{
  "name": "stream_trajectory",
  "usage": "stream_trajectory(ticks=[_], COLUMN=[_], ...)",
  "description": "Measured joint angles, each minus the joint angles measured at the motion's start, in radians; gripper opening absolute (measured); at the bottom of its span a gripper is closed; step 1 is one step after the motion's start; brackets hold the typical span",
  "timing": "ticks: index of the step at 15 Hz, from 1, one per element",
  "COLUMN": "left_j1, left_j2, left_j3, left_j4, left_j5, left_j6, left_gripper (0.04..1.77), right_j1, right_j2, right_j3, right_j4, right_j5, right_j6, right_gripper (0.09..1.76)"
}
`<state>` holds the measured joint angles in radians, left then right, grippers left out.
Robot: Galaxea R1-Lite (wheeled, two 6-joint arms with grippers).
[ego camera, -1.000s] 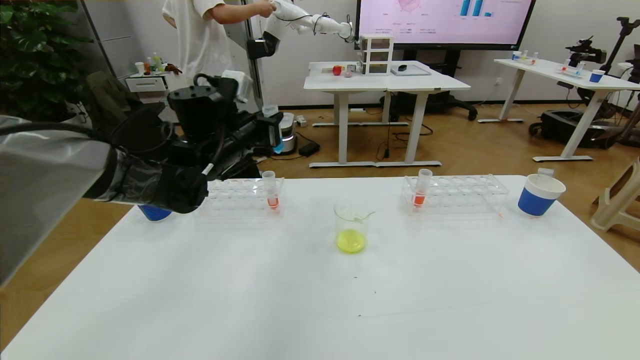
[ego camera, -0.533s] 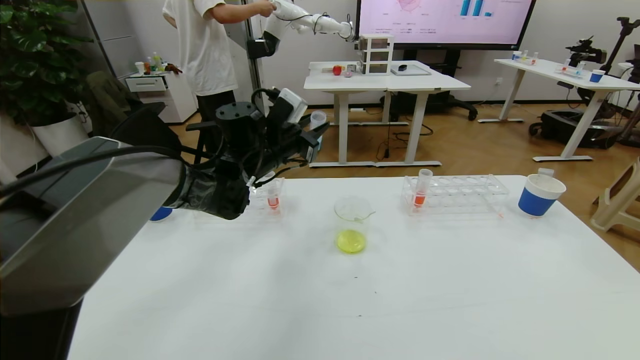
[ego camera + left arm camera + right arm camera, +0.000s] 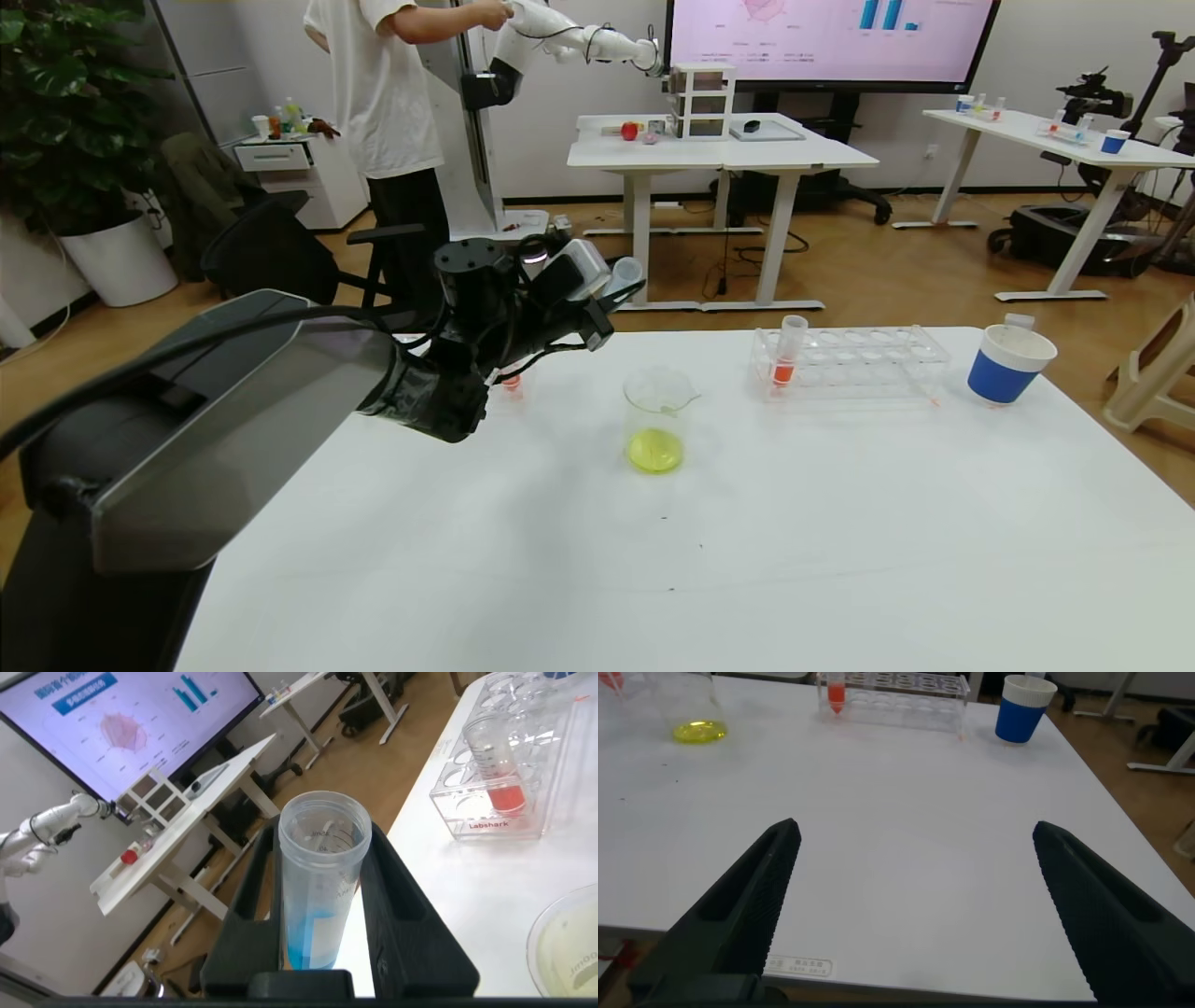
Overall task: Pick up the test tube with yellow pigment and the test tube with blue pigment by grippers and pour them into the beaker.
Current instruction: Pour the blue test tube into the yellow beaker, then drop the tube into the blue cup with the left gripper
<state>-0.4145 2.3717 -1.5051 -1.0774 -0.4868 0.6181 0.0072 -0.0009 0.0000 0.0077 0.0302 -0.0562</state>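
Observation:
My left gripper [image 3: 611,291] is shut on the test tube with blue pigment [image 3: 624,274], held tilted above the table's far edge, up and left of the beaker [image 3: 656,415]. The left wrist view shows the tube [image 3: 322,896] between the black fingers [image 3: 252,882], open mouth forward, blue liquid at its bottom; my left gripper [image 3: 322,849] grips its middle. The beaker holds yellow liquid [image 3: 654,451]. The test tube with yellow pigment stands in the paper cup at the right. My right gripper [image 3: 915,873] is open and empty over the near right of the table.
A clear rack [image 3: 850,359] with an orange-red tube [image 3: 786,359] stands at the back right, beside a blue-and-white paper cup [image 3: 1006,364]. Another orange-red tube [image 3: 510,380] shows behind my left arm. A person stands far behind the table.
My left arm has swung right and forward with the blue tube, from the left rack toward the beaker, and the tube now tilts more.

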Motion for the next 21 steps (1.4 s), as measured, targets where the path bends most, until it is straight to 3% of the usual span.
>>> stream_trajectory(ticks=[8, 13, 21], left_j1=[0.007, 0.007, 0.003], left_j2=[0.023, 0.025, 0.036], left_j3=[0.066, 0.063, 0.066], left_j4=[-0.129, -0.132, -0.131], left_j5=[-0.095, -0.137, -0.221], left_j6=[0.147, 0.211, 0.419], left_gripper=[0.5, 0.5, 0.5], right_j1=[0.0, 0.0, 0.0], right_j2=[0.0, 0.0, 0.0], right_j3=[0.0, 0.0, 0.0], right_j4=[0.0, 0.0, 0.0], right_j5=[0.0, 0.0, 0.0], right_j6=[0.0, 0.0, 0.0], right_gripper=[1.74, 1.74, 1.74])
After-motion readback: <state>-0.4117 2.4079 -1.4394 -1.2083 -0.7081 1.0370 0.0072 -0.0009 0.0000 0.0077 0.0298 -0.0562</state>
